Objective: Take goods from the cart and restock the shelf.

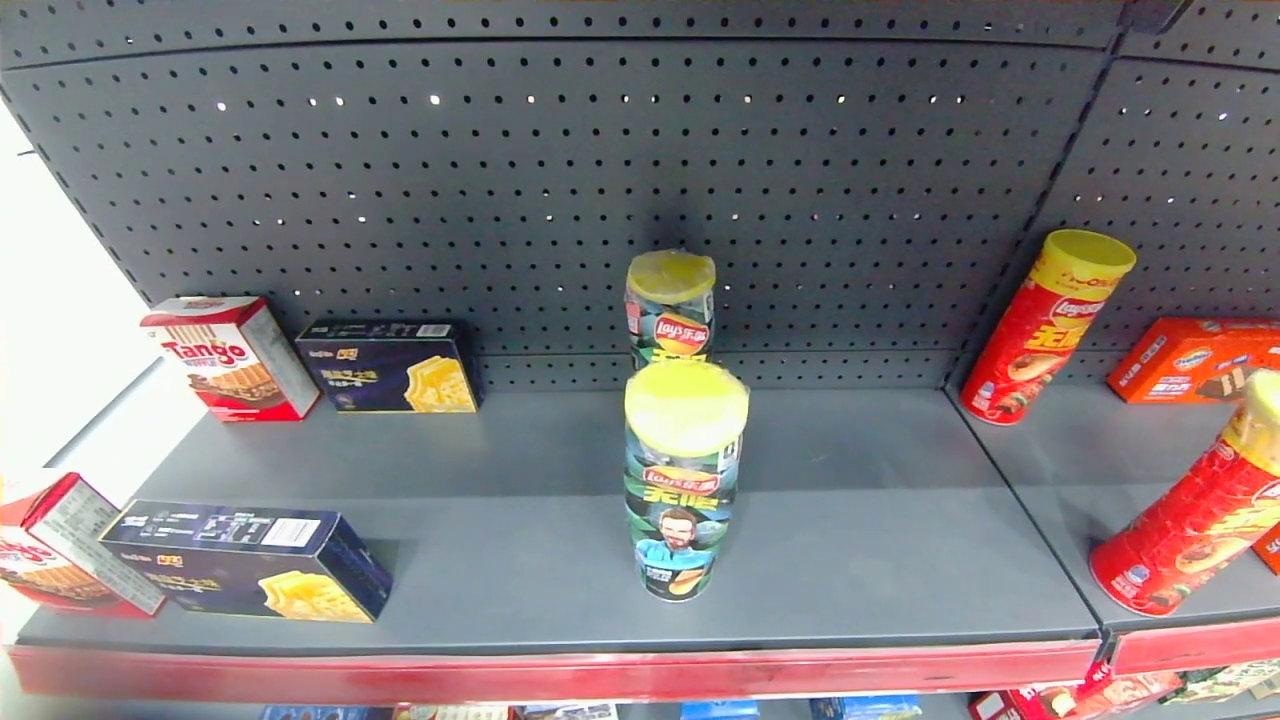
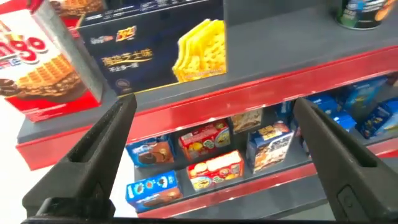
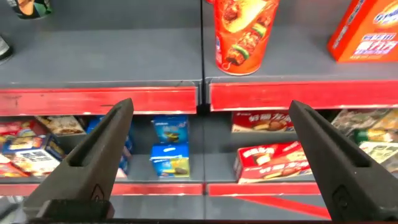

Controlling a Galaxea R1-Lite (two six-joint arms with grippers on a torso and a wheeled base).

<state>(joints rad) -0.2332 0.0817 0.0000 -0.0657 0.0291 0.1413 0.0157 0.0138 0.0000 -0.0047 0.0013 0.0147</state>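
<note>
A: What forms the rear wall?
B: A dark grey perforated back panel (image 1: pixel 500 200); points of light show through some of its holes.
A: And beneath it?
B: A grey shelf (image 1: pixel 860 520) with a red front strip (image 1: pixel 560 675). A seam (image 1: pixel 1029 520) divides it from the neighbouring bay (image 1: pixel 1100 470) on the right. A lower tier (image 3: pixel 267 188) lies below.
A: The left margin?
B: Bright white glare (image 1: pixel 40 300).

place: shop | evidence: pegboard-backed shelf (image 1: pixel 850 520) stocked with chip cans (image 1: pixel 684 480), snack boxes (image 1: pixel 392 366)
</note>
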